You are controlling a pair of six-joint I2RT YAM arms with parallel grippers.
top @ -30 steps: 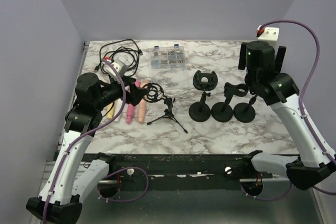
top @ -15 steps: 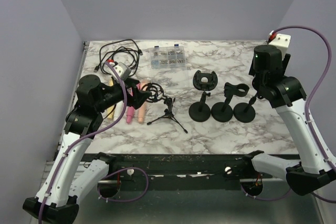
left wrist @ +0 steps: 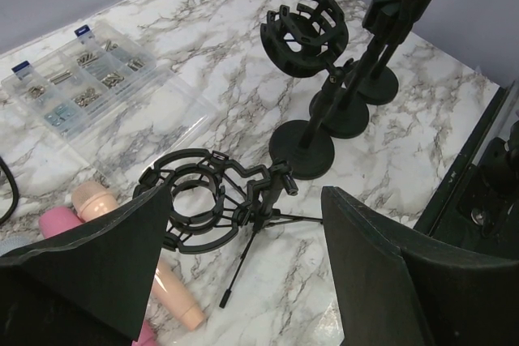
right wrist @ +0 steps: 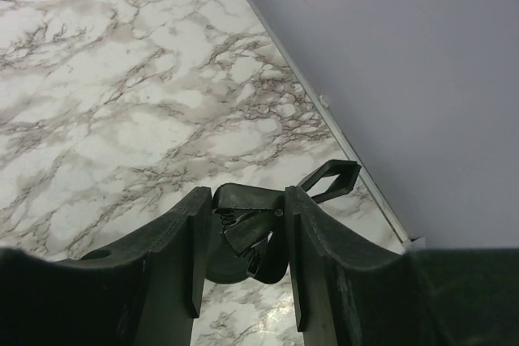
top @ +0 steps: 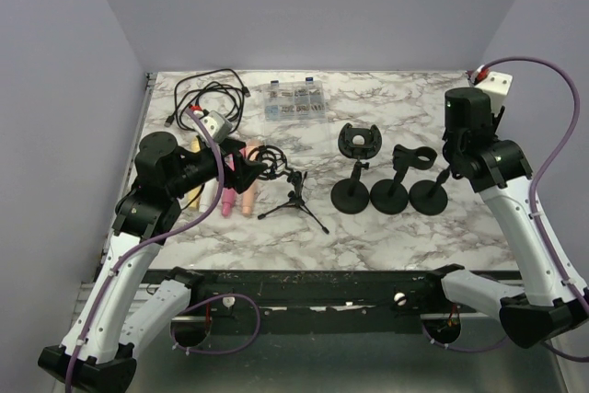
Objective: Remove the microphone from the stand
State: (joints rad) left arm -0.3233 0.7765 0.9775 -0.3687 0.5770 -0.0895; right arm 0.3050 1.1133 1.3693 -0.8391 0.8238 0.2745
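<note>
A pink microphone (top: 226, 198) and a peach microphone (top: 247, 201) lie flat on the marble table, left of a small tripod stand (top: 296, 201). The stand's shock mount ring (left wrist: 199, 212) is empty. My left gripper (top: 247, 168) hovers open over this ring, and its wrist view shows the left gripper (left wrist: 247, 200) with the fingers wide on either side of the ring. Three round-base stands (top: 389, 195) sit to the right. My right gripper (top: 448, 163) is at the rightmost stand (top: 429, 196). Seen from its own wrist, the right gripper (right wrist: 247, 200) has both fingers pressed against that stand's spring clip (right wrist: 247, 228).
A coiled black cable (top: 210, 94) and a clear parts box (top: 294, 100) lie at the back of the table. A yellow microphone (top: 193, 195) lies under the left arm. The table's right edge (right wrist: 324, 103) and the wall run close beside the right gripper.
The right gripper's jaws have closed from wide apart onto the spring clip. The right arm shifted a little down and toward the front of the table. The left gripper crept slightly right toward the shock mount.
</note>
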